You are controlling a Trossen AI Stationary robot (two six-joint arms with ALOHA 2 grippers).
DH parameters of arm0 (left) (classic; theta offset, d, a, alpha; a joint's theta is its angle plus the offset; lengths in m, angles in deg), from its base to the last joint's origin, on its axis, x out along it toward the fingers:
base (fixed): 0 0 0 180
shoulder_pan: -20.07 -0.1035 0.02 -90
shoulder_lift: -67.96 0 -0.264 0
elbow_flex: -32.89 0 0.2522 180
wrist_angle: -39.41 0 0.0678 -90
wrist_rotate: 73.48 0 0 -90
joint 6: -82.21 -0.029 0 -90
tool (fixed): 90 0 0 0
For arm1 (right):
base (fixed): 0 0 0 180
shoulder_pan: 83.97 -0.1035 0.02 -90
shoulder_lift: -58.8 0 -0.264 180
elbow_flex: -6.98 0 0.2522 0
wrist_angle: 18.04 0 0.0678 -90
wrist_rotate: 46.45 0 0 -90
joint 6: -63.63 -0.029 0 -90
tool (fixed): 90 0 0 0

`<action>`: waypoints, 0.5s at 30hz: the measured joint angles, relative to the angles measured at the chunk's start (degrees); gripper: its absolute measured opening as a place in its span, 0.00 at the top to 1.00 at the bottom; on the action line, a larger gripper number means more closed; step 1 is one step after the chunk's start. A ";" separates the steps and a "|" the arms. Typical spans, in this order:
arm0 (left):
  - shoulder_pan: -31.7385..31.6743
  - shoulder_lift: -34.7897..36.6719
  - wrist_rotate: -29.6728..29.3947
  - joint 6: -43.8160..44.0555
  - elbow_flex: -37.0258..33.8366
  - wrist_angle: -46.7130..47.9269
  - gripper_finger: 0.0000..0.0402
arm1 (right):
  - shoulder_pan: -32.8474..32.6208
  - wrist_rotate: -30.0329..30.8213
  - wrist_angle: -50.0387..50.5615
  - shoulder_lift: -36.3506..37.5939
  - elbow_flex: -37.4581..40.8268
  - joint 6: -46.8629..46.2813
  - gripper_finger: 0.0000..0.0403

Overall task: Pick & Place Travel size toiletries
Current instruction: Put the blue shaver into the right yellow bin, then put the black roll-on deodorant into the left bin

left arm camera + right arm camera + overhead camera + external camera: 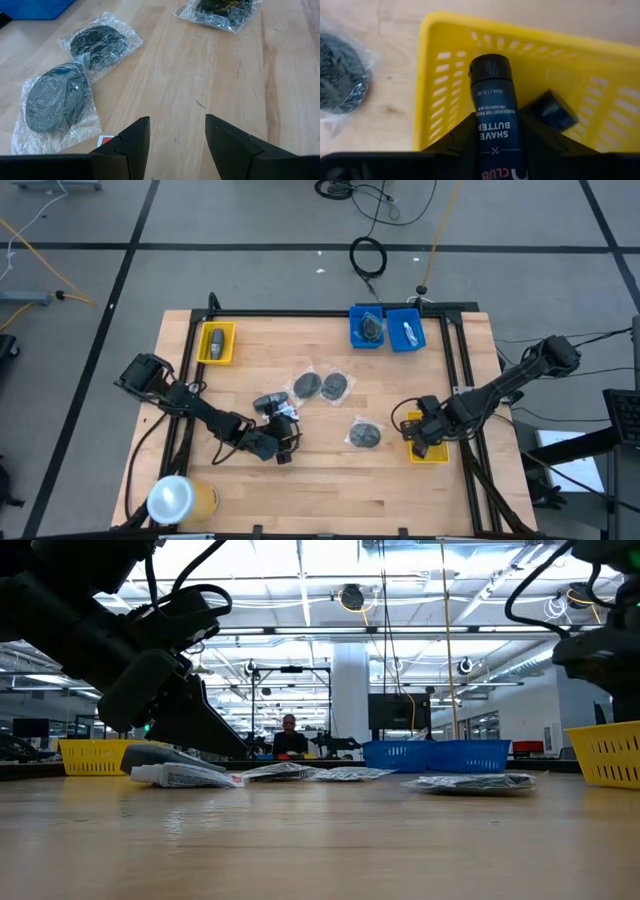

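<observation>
— Over the yellow bin at about four o'clock on the worktop (330, 490), what is the right hand (425, 432) doing?

— It is clamped on a dark little bottle (495, 112). The words "SHAVE BUTTER" are on its side. The bottle hangs above the yellow bin (431, 452), and its round cap points down into it. Another small dark thing (551, 110) already lies in that bin.

— What is next to the bin?

— At nine o'clock from it lies a grey disc in a clear bag (365, 434), flat on the wood.

— And the left hand (285, 442)?

— It is low, near the middle of the worktop, toward seven o'clock. Its two fingers (132, 145) are spread apart with nothing between them. Just beside it, at twelve o'clock, are a dark bottle (268, 403) and a little white tube with red on it (288, 414).

— Anything more out from there?

— Two more bagged discs (320, 387) lie side by side at one o'clock from the left hand, touching at their bags. Far at twelve o'clock stand two blue bins (387, 328); one holds a bagged disc and the other a white tube. At ten o'clock another yellow bin (217, 344) holds a grey bottle. A big yellow roll (180, 500) sits at seven o'clock by the worktop's edge.
</observation>
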 joint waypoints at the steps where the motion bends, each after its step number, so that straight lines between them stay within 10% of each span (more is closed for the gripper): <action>1: 0.00 0.00 0.00 0.00 0.00 0.00 0.53 | -0.02 0.48 -0.29 0.02 0.35 0.15 0.68; 15: 0.00 0.00 -0.01 0.30 0.00 -0.44 0.53 | 0.00 0.26 0.74 6.91 0.71 4.87 0.45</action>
